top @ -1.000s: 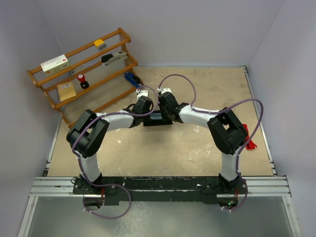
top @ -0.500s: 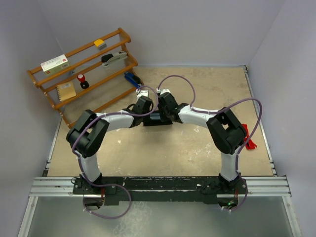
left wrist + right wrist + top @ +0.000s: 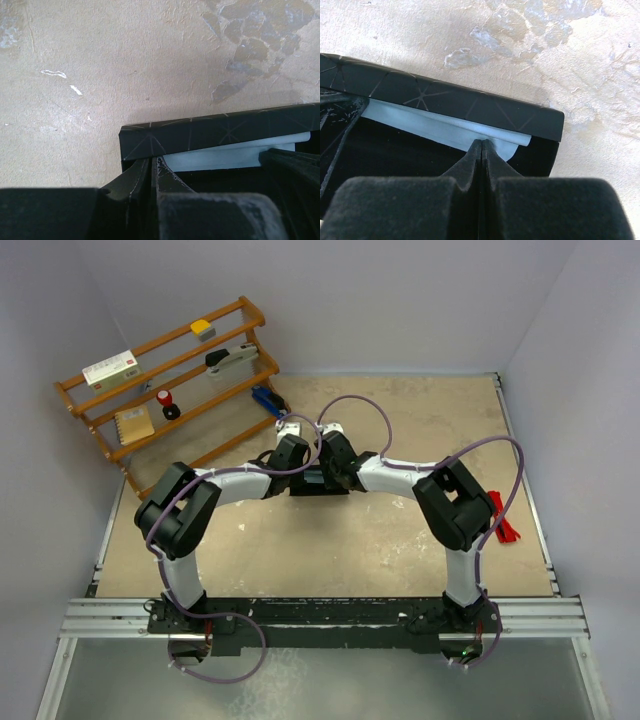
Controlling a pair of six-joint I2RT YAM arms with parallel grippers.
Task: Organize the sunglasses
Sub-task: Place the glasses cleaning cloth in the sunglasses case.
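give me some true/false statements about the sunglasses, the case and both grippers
The sunglasses lie inside the black case. False: they lie on the table near its right edge, apart from the case.
Both the left gripper and the right gripper are shut. True.
A pale blue cloth shows inside the case. True.
The wooden rack stands at the table's right side. False: it stands far left.
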